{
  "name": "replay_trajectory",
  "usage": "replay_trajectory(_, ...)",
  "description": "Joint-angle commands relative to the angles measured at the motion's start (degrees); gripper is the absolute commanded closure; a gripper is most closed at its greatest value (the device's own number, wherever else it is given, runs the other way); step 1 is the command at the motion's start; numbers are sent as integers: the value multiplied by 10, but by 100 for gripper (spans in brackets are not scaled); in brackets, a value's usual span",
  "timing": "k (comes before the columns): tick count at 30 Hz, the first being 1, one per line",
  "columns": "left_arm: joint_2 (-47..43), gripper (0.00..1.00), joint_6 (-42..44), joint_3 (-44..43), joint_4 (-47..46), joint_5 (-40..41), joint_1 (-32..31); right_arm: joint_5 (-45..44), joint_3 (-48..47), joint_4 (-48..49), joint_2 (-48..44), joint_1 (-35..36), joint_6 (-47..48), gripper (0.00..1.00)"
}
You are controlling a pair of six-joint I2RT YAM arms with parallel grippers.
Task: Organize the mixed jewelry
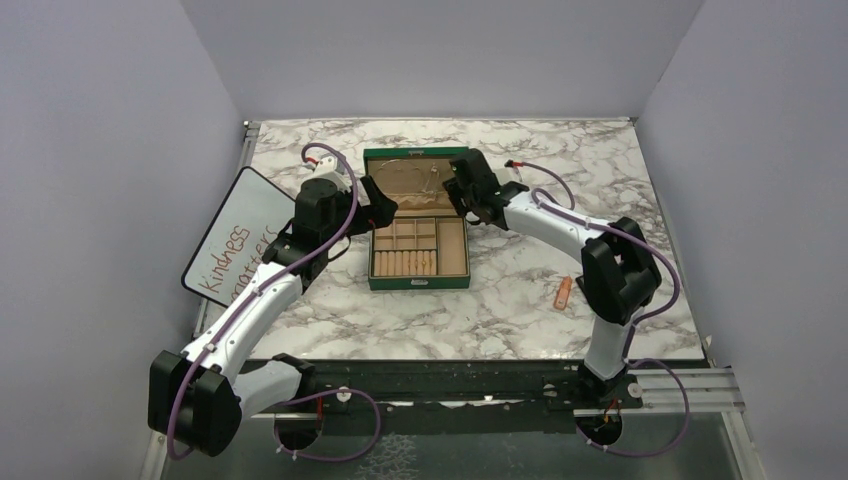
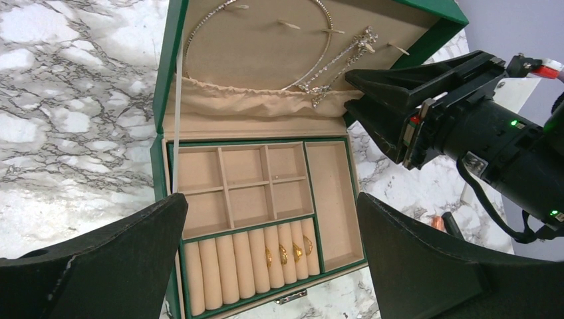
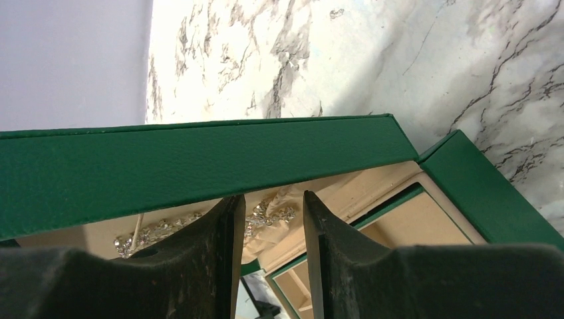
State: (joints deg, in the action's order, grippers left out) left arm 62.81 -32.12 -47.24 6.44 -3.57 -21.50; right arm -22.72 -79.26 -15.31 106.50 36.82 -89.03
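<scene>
A green jewelry box (image 1: 418, 283) sits open at mid-table with its lid (image 2: 171, 60) upright. A thin necklace loop (image 2: 326, 53) hangs on hooks inside the lid. A sparkly chain (image 2: 346, 56) dangles beside it over the beige pocket. Several gold rings (image 2: 282, 254) sit in the ring rolls at the front left. My left gripper (image 2: 271, 199) is wide open above the tray and holds nothing. My right gripper (image 3: 271, 196) is at the lid's right side, its fingers (image 2: 372, 93) apart. The sparkly chain (image 3: 266, 212) shows just beyond them, and nothing is between them.
A whiteboard (image 1: 240, 240) reading "Kindness matters" lies at the left table edge under my left arm. An orange marker (image 1: 563, 292) lies on the marble to the right of the box. Grey walls stand on three sides.
</scene>
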Motion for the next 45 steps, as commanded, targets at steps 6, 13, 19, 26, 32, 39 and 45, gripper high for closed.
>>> replay_trajectory(6,-2,1,2,-8,-34,-29,-6,-37,-31,-62,34,5,-63,60)
replay_trajectory(13,9,1,12,-11,-39,-51,-12,0,-42,-87,55,5,-87,64)
replay_trajectory(19,30,4,12,-17,-39,-69,-17,10,-24,-82,44,5,-93,84)
replay_trajectory(26,64,8,0,-40,-45,-85,-28,15,22,-55,11,5,-84,99)
replay_trajectory(32,102,14,-4,-71,-56,-59,-63,30,62,-14,-9,5,-60,99)
replay_trajectory(39,158,22,3,-94,-62,71,-104,58,112,60,-31,3,-7,99)
replay_trajectory(45,210,33,22,-111,-112,77,-119,102,135,94,-28,-11,13,99)
